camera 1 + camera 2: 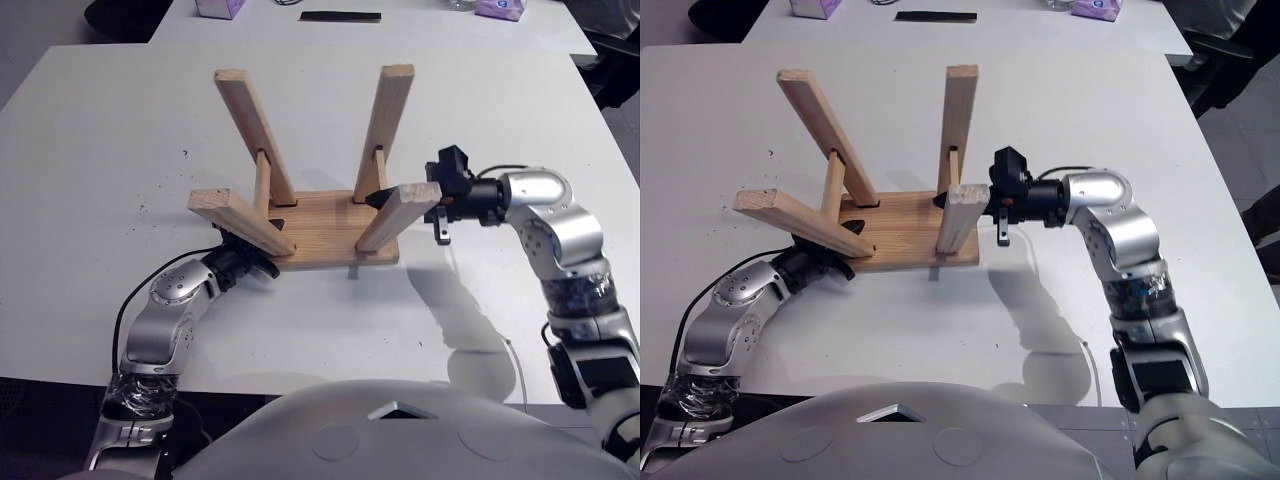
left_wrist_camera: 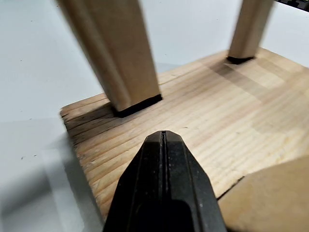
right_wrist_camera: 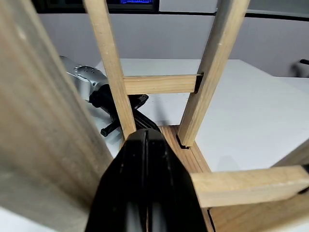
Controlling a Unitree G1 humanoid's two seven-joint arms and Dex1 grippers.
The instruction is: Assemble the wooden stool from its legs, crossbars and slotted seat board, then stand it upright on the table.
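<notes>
While the stool (image 1: 330, 215) rests upside down on the white counter (image 1: 100, 180), seat board (image 1: 320, 250) flat and legs (image 1: 255, 120) up, the left fingers (image 2: 145, 183) are pressed together over its near-left corner. The right fingers (image 3: 125, 183) are pressed together between the right-hand legs.

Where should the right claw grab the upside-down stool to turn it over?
Probably the near right leg, mid-length, from the robot's right. The stool rests seat board down, legs splayed upward, so that flat-sided leg stands free. The right claw, shut, is beside it and must open first.
</notes>
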